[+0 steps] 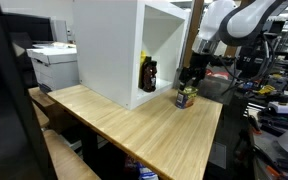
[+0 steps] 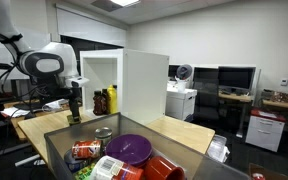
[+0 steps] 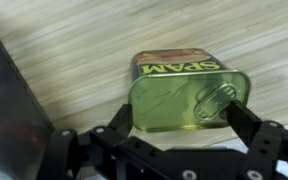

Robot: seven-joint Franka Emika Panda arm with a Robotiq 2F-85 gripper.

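Item: one green-lidded meat tin (image 3: 189, 95), standing on the wooden surface (image 1: 134, 125) just beside the white cupboard (image 1: 109, 50). We note the claw (image 1: 188, 88) directly over it, spread fully wide, one finger on each side, holding nothing. Status: tin not yet gripped, not lifted off the surface

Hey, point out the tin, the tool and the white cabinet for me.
tin (image 3: 184, 100), in the wrist view, on its green top face.
tool (image 1: 190, 84), in an exterior view, midway between its fingertips, right over the tin.
cabinet (image 1: 106, 50), in an exterior view, on its plain white side wall.
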